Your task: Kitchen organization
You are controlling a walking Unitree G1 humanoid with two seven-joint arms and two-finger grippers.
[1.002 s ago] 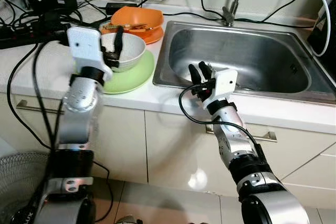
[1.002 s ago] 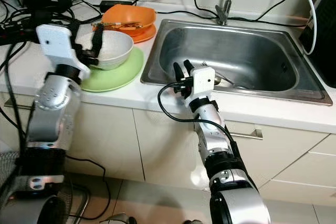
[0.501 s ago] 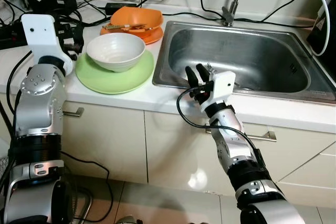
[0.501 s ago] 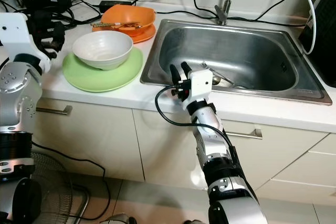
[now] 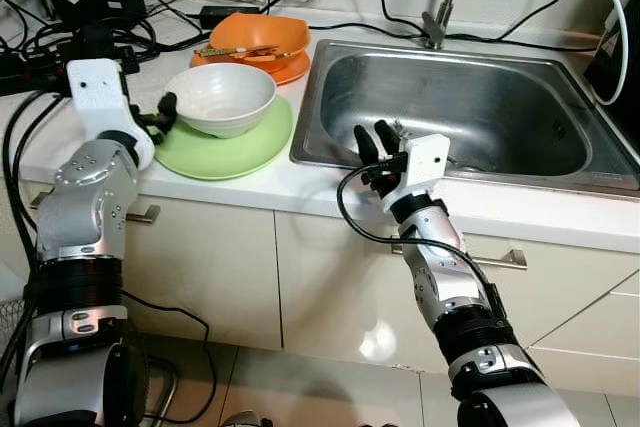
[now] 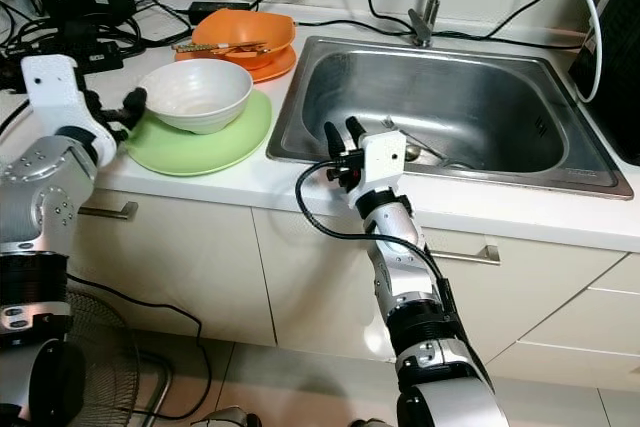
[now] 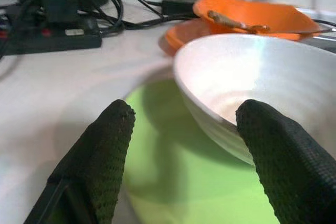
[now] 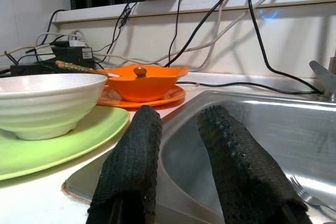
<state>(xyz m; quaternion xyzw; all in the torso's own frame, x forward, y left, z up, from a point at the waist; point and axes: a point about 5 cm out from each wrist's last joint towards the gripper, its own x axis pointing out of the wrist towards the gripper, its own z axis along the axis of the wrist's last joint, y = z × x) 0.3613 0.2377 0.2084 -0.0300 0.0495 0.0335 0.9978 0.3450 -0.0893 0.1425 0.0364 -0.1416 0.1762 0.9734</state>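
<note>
So your left tool [image 5: 158, 115] sits wide open beside the white bowl [image 5: 221, 97] — right tool [image 5: 372, 145], fingers parted, holds nothing.

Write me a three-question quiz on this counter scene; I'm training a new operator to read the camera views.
1. True or false: the white bowl sits on the green plate.
2. Which gripper is beside the white bowl? A) left gripper B) right gripper
3. Fill in: the fork lies in the ____.

Key: 1 true. 2 A; its open fingers reach toward the bowl's rim, while the right gripper hovers at the sink front edge. 3 sink.
</note>
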